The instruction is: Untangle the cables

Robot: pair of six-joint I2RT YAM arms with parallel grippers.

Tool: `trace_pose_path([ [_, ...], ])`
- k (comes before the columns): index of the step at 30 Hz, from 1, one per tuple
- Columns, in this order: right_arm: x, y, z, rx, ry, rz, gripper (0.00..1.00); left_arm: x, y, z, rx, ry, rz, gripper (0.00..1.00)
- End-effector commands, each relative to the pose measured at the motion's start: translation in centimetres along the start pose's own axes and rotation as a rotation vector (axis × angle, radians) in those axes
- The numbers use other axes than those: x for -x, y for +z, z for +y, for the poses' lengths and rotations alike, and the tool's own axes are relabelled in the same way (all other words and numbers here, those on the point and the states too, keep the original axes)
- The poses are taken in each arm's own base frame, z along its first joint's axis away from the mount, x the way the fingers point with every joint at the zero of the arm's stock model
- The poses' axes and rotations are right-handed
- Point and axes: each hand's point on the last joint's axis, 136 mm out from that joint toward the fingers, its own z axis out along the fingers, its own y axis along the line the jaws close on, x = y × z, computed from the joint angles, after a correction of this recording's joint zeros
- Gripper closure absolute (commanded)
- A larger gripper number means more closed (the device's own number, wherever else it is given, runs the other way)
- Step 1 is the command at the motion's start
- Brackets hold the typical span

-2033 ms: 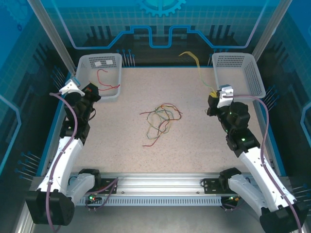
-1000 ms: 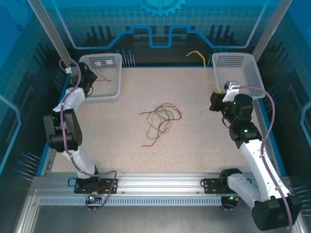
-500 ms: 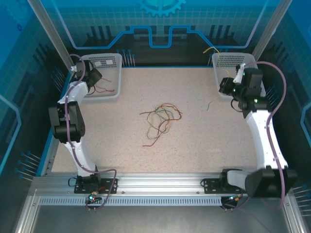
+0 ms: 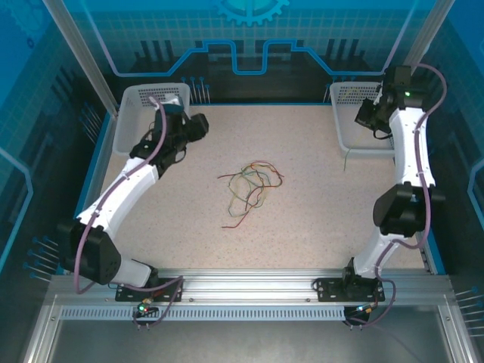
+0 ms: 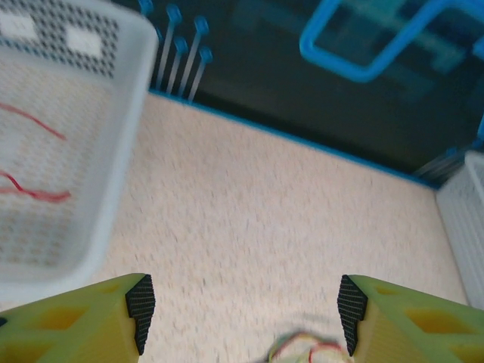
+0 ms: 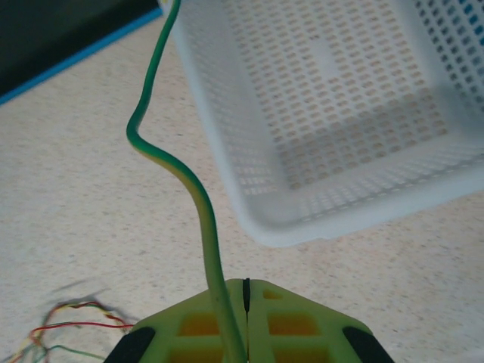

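One grip: R tool [image 6: 245, 306] clamped on green-yellow cable [image 6: 201, 203]; L tool [image 5: 243, 311] wide open, empty.

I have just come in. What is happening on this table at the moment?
Two robot arms are sorting thin cables. The right fingers are shut on a green-yellow cable, close to the right basket. The left fingers are open and hold nothing, over the table beside the left basket, where a red cable lies. A tangle of red, yellow and green cables lies in the middle of the table.
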Motion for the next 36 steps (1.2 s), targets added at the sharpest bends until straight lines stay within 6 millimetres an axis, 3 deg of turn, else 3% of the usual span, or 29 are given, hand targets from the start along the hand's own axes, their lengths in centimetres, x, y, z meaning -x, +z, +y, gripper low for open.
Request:
trace_pose_path([
  [1, -1.7, -0.1, -2.8, -0.110, -0.009, 0.114, 1.00, -4.1, 0.3, -0.4, -0.021, 0.029, 0.104, 0.32],
  [8, 2.3, 3.1, -4.6, -0.119, 0.049, 0.053, 1.00, -5.6, 0.9, -0.2, -0.016, 0.050, 0.140, 0.32],
  [11, 4.4, 5.2, -4.0, 0.013, 0.122, -0.005, 1.00, -5.8, 1.3, -0.6, -0.033, 0.047, 0.151, 0.32],
  [14, 5.5, 7.2, -4.7, 0.081, 0.241, -0.054, 1.00, -6.1, 1.6, -0.8, -0.040, 0.028, 0.160, 0.31],
  [20, 7.2, 11.3, -6.3, 0.175, 0.429, -0.059, 1.00, -6.2, 1.5, -0.9, -0.050, 0.019, 0.161, 0.32],
  [26, 9.0, 14.7, -6.7, 0.369, 0.606, 0.057, 1.00, -5.5, 1.1, -1.5, -0.071, 0.025, 0.156, 0.32],
  [31, 9.7, 16.2, -6.9, 0.456, 0.685, 0.100, 1.00, -5.6, 1.1, -2.0, -0.091, 0.018, 0.170, 0.32],
  [33, 10.0, 16.6, -8.9, 0.456, 0.741, 0.082, 0.99, -5.7, 1.1, -2.0, -0.095, 0.018, 0.175, 0.32],
  [36, 10.2, 17.3, -9.8, 0.462, 0.765, 0.080, 0.95, -5.8, 1.1, -1.9, -0.091, 0.019, 0.172, 0.32],
])
